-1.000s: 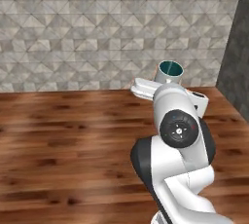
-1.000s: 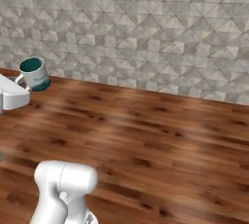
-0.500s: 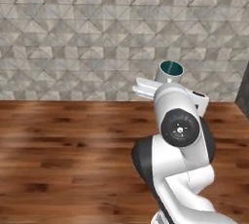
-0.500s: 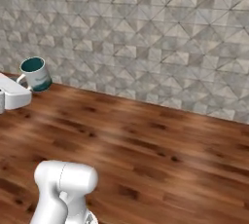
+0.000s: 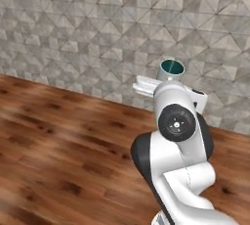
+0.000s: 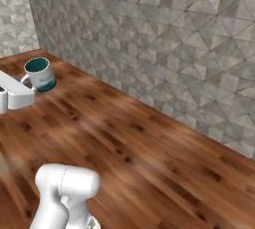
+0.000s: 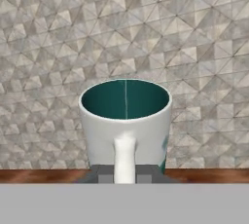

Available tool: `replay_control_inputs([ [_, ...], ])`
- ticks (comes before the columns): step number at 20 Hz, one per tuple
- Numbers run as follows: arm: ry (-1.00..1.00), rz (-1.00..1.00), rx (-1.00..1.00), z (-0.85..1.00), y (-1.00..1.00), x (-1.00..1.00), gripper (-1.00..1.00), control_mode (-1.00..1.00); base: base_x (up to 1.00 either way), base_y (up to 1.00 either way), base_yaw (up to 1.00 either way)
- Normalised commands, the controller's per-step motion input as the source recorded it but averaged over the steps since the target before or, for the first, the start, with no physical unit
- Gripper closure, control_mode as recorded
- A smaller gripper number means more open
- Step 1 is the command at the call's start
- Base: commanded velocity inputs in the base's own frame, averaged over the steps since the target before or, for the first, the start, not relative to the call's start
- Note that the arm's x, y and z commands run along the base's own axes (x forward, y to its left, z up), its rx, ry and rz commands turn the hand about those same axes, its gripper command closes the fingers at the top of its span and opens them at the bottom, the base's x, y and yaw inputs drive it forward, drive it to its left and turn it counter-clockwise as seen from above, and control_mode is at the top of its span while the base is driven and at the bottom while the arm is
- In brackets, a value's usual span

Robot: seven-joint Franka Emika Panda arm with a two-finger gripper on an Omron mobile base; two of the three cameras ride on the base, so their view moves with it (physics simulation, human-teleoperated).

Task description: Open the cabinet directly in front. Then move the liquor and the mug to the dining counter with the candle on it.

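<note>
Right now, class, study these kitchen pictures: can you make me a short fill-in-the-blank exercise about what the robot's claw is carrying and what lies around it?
1. The claw is shut on the handle of a white ____.
2. The inside of the mug is dark ____.
3. The mug stands ____, with its opening facing up.
4. Below the mug lies a reddish-brown ____ floor, backed by a grey tiled wall.

Missing words: mug; teal; upright; wood-grain
</note>
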Motion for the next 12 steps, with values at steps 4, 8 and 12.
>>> replay_control_inputs([
  [4,0.00,0.00,0.00,0.00,0.00,0.00,1.00,1.00,1.00,-0.28,0.67],
  [8,0.00,0.00,0.00,0.00,0.00,0.00,1.00,1.00,1.00,-0.57,0.55],
  [12,0.00,0.00,0.00,0.00,0.00,0.00,1.00,1.00,1.00,-0.57,0.50],
])
